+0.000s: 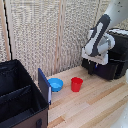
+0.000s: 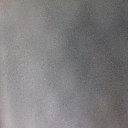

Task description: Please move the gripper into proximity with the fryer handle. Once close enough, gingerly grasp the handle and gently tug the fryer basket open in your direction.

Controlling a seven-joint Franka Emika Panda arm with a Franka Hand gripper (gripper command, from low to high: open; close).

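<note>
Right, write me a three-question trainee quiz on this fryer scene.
1. True or false: the gripper is right at the front of the black air fryer.
2. Which item stands nearer the fryer: A) the red cup, B) the blue bowl, C) the black divided case?
3. Fill in: the wrist view shows only a grey ____, so it cannot confirm a grasp.

Key: 1 true. 2 A. 3 blur.
</note>
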